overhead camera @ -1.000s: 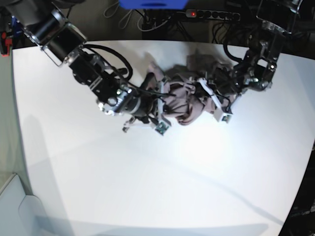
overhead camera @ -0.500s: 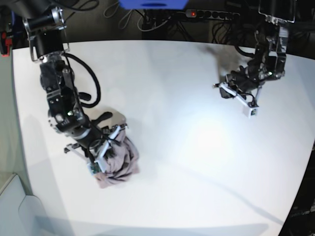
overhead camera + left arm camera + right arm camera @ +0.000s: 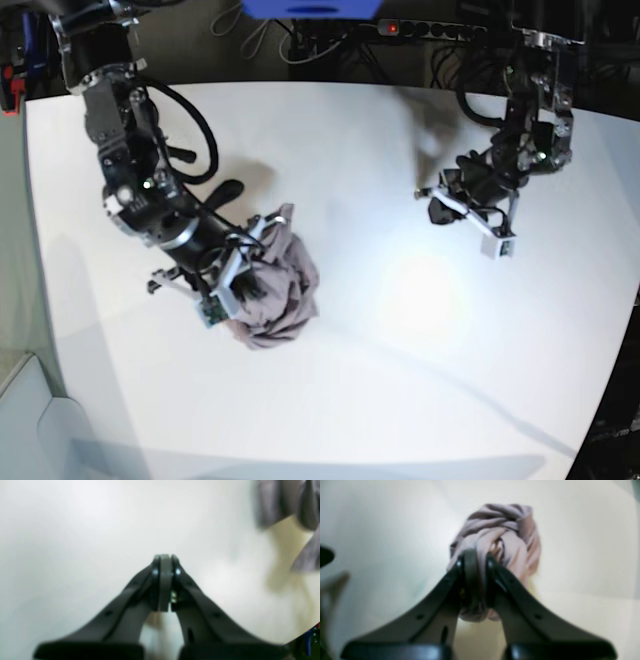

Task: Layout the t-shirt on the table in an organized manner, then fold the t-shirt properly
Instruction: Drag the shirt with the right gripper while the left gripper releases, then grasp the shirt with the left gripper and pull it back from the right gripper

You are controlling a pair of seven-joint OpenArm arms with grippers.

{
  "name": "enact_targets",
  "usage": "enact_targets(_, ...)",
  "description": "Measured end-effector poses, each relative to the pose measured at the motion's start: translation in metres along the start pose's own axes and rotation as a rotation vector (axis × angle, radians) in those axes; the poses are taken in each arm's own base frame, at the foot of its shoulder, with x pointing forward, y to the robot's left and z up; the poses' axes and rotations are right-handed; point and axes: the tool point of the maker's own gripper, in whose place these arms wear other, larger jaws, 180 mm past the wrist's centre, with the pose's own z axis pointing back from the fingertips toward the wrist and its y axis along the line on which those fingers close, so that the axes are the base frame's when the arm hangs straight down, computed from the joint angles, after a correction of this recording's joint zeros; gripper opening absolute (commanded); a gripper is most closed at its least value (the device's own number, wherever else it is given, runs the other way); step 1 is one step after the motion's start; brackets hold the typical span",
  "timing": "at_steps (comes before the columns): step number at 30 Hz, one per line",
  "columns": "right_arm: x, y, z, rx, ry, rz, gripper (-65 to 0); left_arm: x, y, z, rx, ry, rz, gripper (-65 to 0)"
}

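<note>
Right hand (image 3: 476,562) clamped on bunched mauve t-shirt (image 3: 275,295), wadded into a ball on white surface (image 3: 400,380), toward base view's left. Left hand (image 3: 165,565) pressed together on nothing, over bare surface at base view's right, well apart from t-shirt. Black power strip (image 3: 430,30) beyond far edge.

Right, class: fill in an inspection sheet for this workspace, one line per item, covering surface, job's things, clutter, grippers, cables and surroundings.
Surface: white table, bare apart from the shirt.
Job's things: mauve t-shirt, bunched in a crumpled wad, not laid out.
Clutter: nothing seen.
Grippers: right gripper shut on the t-shirt; left gripper shut, holding nothing, apart from the shirt.
Cables: black cables along the right arm.
Surroundings: power strip and wiring behind the table.
</note>
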Motion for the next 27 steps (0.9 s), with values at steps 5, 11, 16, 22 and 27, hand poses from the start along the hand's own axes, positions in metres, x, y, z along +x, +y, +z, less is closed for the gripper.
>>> enact_targets(5, 0.001, 0.034, 0.016, 0.072, -0.022, 0.018, -65.0, 0.031, -0.017, 0.008, -0.036, -0.083, -0.032, -64.6)
enact_targets(11, -0.024, 0.047, 0.017, 0.102, 0.034, -0.002, -65.0, 0.044, -0.022, 0.009, -0.044, -0.109, -0.047, -64.5)
enact_targets(16, -0.038, 0.066, 0.019, 0.146, 0.065, 0.003, -65.0, 0.04, -0.034, 0.003, -0.07, -0.107, -0.011, -50.4)
enact_targets(22, -0.045, 0.079, 0.02, 0.177, 0.083, 0.005, -65.0, 0.051, -0.054, -0.002, -0.113, -0.142, 0.003, -19.8)
enact_targets(27, -0.048, 0.079, 0.021, 0.175, 0.089, 0.005, -65.0, 0.032, -0.071, -0.023, -0.143, -0.054, -0.038, -19.3)
